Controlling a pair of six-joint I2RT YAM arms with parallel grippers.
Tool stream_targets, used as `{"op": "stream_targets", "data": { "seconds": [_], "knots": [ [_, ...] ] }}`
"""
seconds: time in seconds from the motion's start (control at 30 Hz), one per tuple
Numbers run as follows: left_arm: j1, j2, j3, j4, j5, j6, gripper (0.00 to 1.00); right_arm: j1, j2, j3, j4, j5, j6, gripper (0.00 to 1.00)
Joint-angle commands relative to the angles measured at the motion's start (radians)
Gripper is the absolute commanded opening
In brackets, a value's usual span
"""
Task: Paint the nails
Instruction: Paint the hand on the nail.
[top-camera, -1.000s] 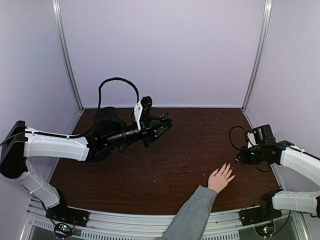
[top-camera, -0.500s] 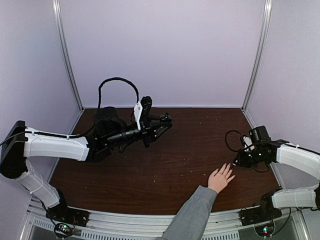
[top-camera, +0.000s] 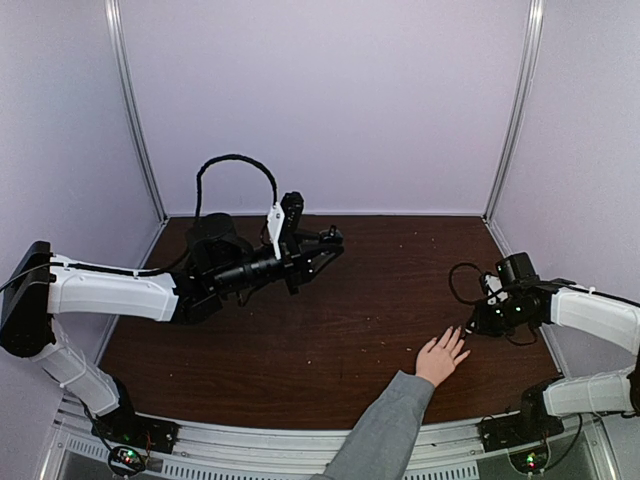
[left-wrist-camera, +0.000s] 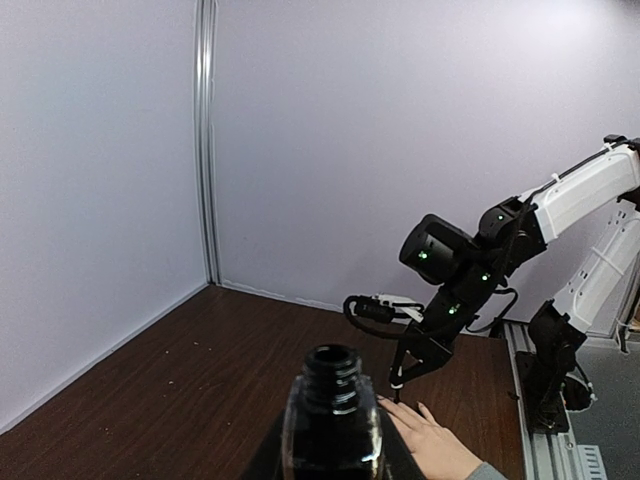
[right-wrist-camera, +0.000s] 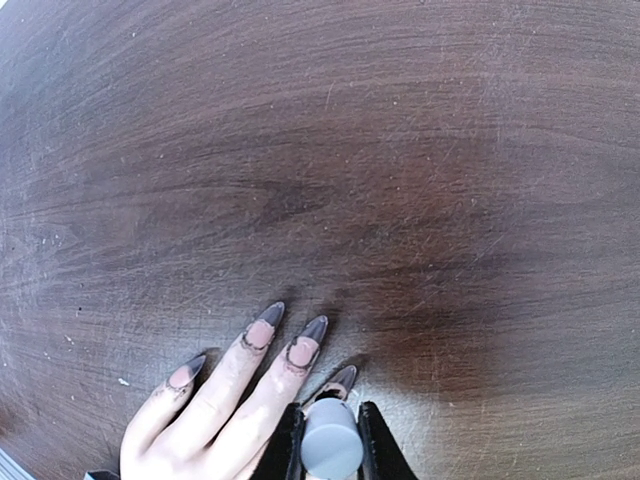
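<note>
Nails (right-wrist-camera: 301, 353) ahead of the right gripper (right-wrist-camera: 330, 438), clenched on a grey brush cap (right-wrist-camera: 331, 456), are patchily darkened, with pink centres left uncovered. The open polish bottle (left-wrist-camera: 332, 412) is grasped by the left gripper (left-wrist-camera: 332, 462).

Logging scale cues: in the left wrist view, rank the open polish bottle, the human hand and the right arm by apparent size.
1. right arm
2. polish bottle, enlarged by nearness to the camera
3. human hand, partly cut off at the frame edge
</note>
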Motion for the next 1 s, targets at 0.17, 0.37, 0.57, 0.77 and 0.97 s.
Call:
{"op": "stream_targets", "data": {
  "seconds": [0.17, 0.37, 0.57, 0.77, 0.97],
  "knots": [
    [0.009, -0.004, -0.009, 0.070, -0.007, -0.014, 0.00, -0.006, 0.002, 0.001, 0.006, 0.053, -0.005, 0.00],
    [0.009, -0.003, -0.011, 0.073, -0.007, -0.016, 0.00, -0.006, 0.005, 0.000, 0.008, 0.061, -0.003, 0.00],
    [0.009, -0.002, -0.011, 0.075, -0.008, -0.017, 0.00, -0.006, 0.005, 0.001, 0.008, 0.072, 0.002, 0.00],
    [0.010, -0.008, -0.016, 0.074, -0.010, -0.016, 0.00, -0.006, 0.005, 0.000, 0.010, 0.081, 0.006, 0.00],
    [0.010, -0.008, -0.018, 0.075, -0.010, -0.017, 0.00, -0.007, 0.002, -0.002, 0.010, 0.090, 0.011, 0.00]
  ]
}}
